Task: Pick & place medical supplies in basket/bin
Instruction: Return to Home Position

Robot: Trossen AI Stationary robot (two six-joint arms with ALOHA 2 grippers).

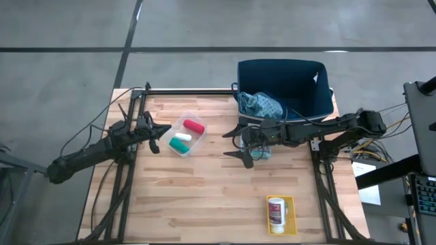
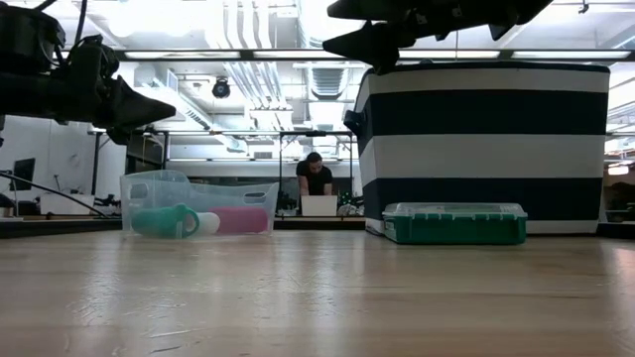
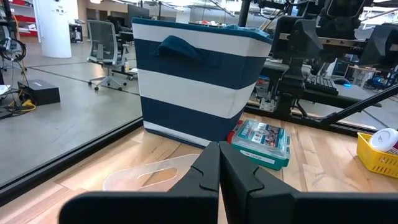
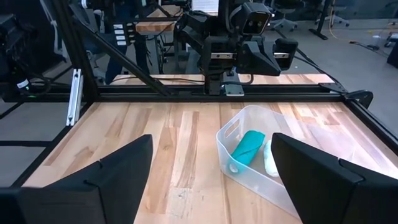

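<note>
The left gripper (image 1: 162,135) hangs above the counter (image 1: 204,197) on its left side, just beside the clear tub (image 1: 182,125), with its jaws pressed together and nothing between them. The right gripper (image 1: 228,144) hovers over the middle of the counter, jaws spread wide and empty. Its arm reaches in from the right edge, past the front of the striped bin (image 1: 279,62).

That blue-and-white striped bin stands at the far edge, toward the right corner. The light-blue patterned cloth (image 1: 260,104) lies bunched inside it against the left wall. The rest of the inside is too dark to read.

The clear tub sits left of the counter's centre, nearer the far edge. It holds the red cylinder (image 1: 193,126), the white cylinder (image 1: 184,137) and the green cylinder (image 1: 180,145), all lying on their sides close together.

Down by the near edge, toward the right corner, is a small yellow bin (image 1: 289,228). The white pill bottle (image 1: 276,211) lies on its side in it.

A flat green case (image 2: 454,224) with a clear lid rests on the counter, just in front of the striped bin and beneath the right arm.

Across the room behind the counter, a person (image 2: 316,177) sits at a laptop.
</note>
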